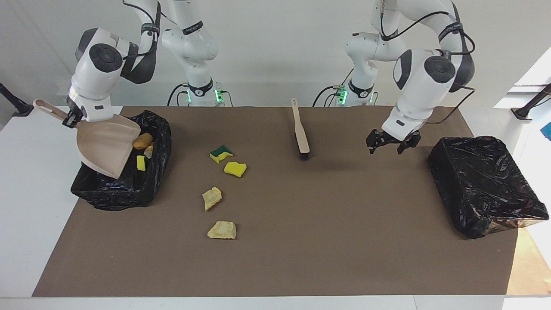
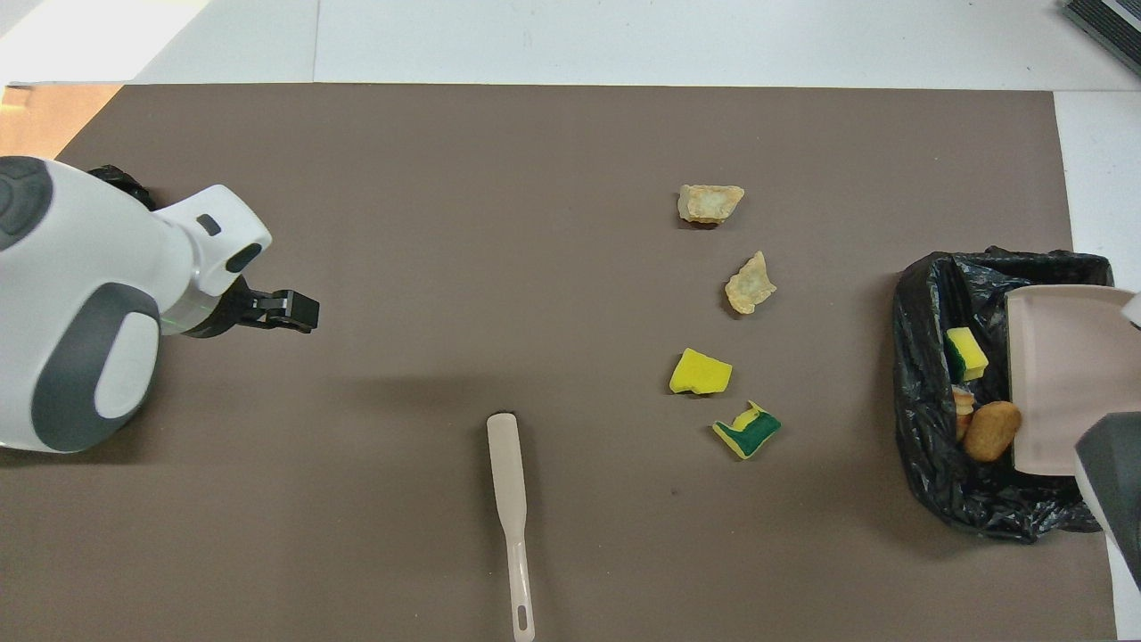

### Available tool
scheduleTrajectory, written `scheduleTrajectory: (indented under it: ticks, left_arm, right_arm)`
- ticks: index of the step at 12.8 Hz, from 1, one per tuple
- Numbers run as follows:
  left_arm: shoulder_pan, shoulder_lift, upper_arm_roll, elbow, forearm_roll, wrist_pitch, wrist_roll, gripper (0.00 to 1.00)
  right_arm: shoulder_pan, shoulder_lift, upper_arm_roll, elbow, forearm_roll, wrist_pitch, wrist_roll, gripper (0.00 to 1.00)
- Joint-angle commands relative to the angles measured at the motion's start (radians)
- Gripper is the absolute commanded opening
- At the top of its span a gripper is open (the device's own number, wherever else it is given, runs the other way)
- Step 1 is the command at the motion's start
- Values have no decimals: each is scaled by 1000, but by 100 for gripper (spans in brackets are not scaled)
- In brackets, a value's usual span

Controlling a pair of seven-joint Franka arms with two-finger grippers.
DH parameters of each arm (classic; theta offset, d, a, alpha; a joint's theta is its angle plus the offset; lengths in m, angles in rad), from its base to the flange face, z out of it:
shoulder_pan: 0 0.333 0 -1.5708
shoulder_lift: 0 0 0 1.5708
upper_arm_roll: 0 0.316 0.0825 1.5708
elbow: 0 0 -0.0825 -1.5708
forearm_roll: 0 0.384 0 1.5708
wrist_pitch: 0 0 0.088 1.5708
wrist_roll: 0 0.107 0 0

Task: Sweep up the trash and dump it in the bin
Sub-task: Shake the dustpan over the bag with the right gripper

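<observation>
right end effector (image 1: 70, 119) pinching tilted dustpan (image 1: 105, 146) over bin (image 1: 148, 181) — left end effector (image 1: 392, 143) spread, aloft

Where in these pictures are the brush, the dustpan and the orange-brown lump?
brush (image 1: 300, 131): facing view, middle of its handle.
dustpan (image 1: 104, 145): facing view, inside of its tilted scoop.
orange-brown lump (image 2: 991, 431): overhead view, its top, inside the bin.

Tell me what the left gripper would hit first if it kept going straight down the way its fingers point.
Probably only bare brown mat. The left gripper hangs open and empty, pointing down beside the black-lined bin at the left arm's end, with the brush lying well clear. Depth is uncertain, so it might graze the bin's edge.
</observation>
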Motion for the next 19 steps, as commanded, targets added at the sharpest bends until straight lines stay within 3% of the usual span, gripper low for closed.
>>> scheduleTrajectory:
  ticks: [1,4,7,8,10,14,19]
  left_arm:
    - [77,-24,-7,47,5,-82,109,100]
    - [122,-56,-7,75,4,-113,193,100]
    - [125,-39,-4,199,2,-196,180,100]
    - [123,-44,-2,193,4,-194,160,100]
    - [120,-45,-2,193,4,-194,154,100]
    - [120,-56,-4,185,16,-217,163,100]
    - [122,-53,-4,190,16,-201,157,100]
  right_arm:
    - [-2,-35,2,0,-33,-25,17,0]
    - [15,-33,28,80,-9,-125,25,0]
    - [57,2,36,172,121,-170,80,0]
    - [67,14,36,189,181,-173,138,0]
    - [83,21,45,192,349,-170,303,0]
    - [257,25,47,197,528,-170,788,0]
    - [431,275,47,408,678,-161,1285,0]
